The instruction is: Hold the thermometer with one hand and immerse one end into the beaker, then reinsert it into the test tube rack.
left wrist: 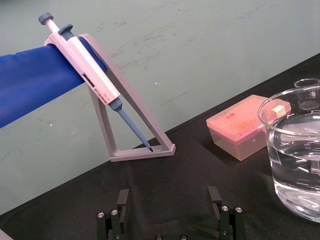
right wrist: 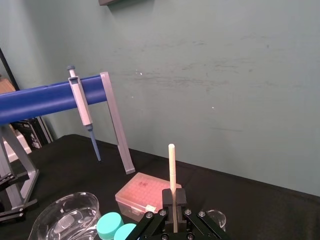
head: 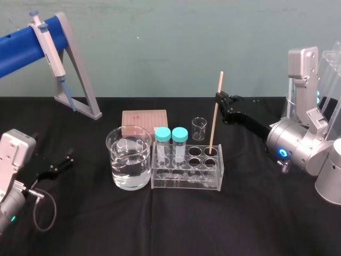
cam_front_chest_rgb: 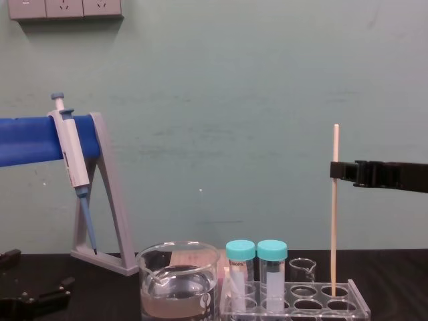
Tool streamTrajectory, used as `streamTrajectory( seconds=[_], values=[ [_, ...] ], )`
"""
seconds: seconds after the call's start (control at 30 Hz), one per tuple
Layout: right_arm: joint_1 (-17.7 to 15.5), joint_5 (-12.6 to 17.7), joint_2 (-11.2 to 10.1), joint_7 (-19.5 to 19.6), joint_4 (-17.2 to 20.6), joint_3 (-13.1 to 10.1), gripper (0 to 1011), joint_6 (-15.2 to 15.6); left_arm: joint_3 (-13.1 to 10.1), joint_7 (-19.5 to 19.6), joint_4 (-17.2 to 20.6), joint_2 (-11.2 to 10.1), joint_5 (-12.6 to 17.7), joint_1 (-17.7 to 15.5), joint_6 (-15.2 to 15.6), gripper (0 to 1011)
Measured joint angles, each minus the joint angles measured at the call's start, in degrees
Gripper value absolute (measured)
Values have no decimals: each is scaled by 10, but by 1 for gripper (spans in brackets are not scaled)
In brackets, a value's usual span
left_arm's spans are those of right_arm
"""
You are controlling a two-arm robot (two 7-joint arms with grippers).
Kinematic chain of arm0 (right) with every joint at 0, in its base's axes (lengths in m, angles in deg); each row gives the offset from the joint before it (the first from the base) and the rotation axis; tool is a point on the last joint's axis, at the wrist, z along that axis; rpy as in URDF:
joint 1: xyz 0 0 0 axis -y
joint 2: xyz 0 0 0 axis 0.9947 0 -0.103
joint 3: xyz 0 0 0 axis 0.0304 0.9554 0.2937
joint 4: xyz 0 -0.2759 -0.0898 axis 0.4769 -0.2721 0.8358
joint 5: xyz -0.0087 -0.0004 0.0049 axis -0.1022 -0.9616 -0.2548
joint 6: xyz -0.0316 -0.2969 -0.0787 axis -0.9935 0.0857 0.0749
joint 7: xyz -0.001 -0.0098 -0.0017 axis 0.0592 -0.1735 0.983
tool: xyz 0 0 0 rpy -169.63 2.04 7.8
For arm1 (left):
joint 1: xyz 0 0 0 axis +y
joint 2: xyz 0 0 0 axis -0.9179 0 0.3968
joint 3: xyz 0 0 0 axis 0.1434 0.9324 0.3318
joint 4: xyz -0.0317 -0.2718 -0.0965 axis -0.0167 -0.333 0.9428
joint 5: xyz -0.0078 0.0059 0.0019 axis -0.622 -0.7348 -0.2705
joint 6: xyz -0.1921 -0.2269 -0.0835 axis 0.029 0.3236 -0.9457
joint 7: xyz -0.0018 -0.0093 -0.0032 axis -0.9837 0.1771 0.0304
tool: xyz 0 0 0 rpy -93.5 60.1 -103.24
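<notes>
The thermometer (head: 215,120), a thin cream rod, stands nearly upright with its lower end in a back right hole of the clear test tube rack (head: 186,182). My right gripper (head: 218,97) reaches in from the right and is shut on the thermometer's (right wrist: 172,170) upper part, a short length sticking up above the fingers (right wrist: 167,199). In the chest view the rod (cam_front_chest_rgb: 334,221) rises from the rack (cam_front_chest_rgb: 361,309) to the gripper (cam_front_chest_rgb: 334,170). The beaker (head: 129,157), about half full of water, stands just left of the rack. My left gripper (left wrist: 168,197) rests open at the table's left.
Two teal-capped tubes (head: 170,144) stand in the rack's left holes. A pink tip box (head: 144,118) and a tiny beaker (head: 199,128) sit behind. A pipette (head: 47,45) hangs on a blue bar over a grey A-frame stand (head: 80,80) at back left.
</notes>
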Motion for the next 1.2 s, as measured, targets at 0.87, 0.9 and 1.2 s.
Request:
streamTrajectory(
  seconds=[0.87,0.9,1.2],
  values=[
    [-15,-21,4,-40,-38,5,43,-63,0,0,0,0,0,0,0,1004],
    [-15,-22,4,-40,-38,4,44,-64,0,0,0,0,0,0,0,1004],
    [-18,-31,7,-47,-50,3,44,-78,0,0,0,0,0,0,0,1004]
  ],
)
